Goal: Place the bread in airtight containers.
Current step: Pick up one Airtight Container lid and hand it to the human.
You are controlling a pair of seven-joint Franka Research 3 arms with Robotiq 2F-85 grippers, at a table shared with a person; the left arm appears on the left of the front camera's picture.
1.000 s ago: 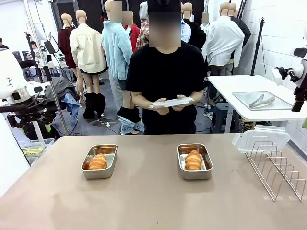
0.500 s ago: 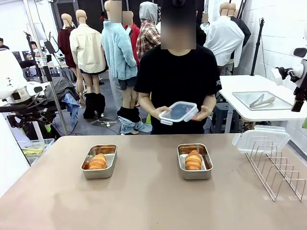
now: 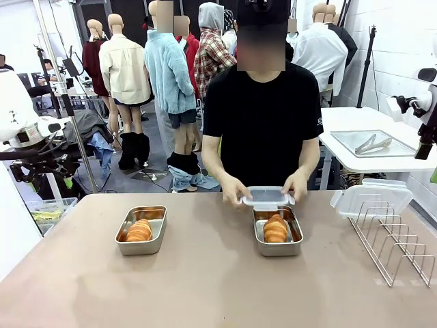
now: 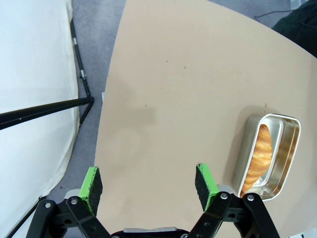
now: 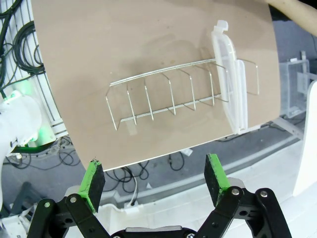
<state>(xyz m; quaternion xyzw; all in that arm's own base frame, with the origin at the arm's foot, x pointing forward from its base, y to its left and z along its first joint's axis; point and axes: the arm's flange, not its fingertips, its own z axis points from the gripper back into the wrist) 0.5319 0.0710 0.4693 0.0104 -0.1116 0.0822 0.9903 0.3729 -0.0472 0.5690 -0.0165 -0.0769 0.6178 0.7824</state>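
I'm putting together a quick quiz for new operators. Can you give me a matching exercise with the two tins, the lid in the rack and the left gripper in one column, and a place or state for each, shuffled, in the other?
Column one
1. left tin
2. right tin
3. spare lid
4. left gripper

Column two
A. stands in the wire rack
B. uncovered, bread inside, nobody at it
C. the person's hands hold a lid at its far rim
D. jaws wide apart above bare table

Pairs: 1-B, 2-C, 3-A, 4-D
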